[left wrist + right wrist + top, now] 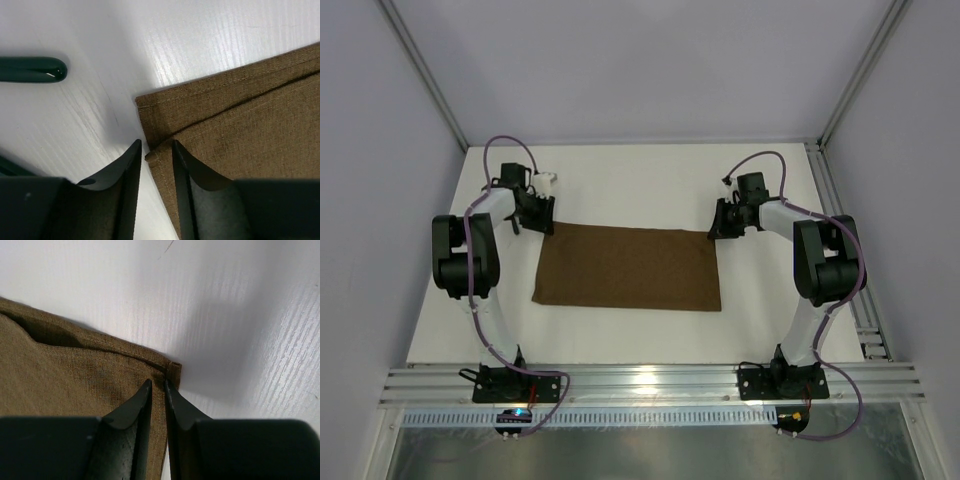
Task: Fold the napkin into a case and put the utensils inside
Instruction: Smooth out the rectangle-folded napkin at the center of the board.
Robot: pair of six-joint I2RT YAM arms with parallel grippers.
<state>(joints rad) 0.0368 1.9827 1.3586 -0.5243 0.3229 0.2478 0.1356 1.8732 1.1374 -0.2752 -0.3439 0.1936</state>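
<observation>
The dark-brown napkin (625, 268) lies flat mid-table as a wide folded oblong. My left gripper (542, 222) is down at its far left corner. In the left wrist view the jaws (156, 150) stand a little apart astride the upper layer's corner (153, 156), with white table showing between them. My right gripper (720, 232) is at the far right corner. In the right wrist view its jaws (157, 382) are nearly together on the hem of the napkin (75, 375). The end of something dark shows beside the left gripper in the top view.
A slim dark glossy rounded bar (30, 69) lies on the white table left of the napkin's corner; I cannot tell whether it is a utensil handle. A small white camera mount sits on the left gripper. Metal rails (650, 380) border the near edge.
</observation>
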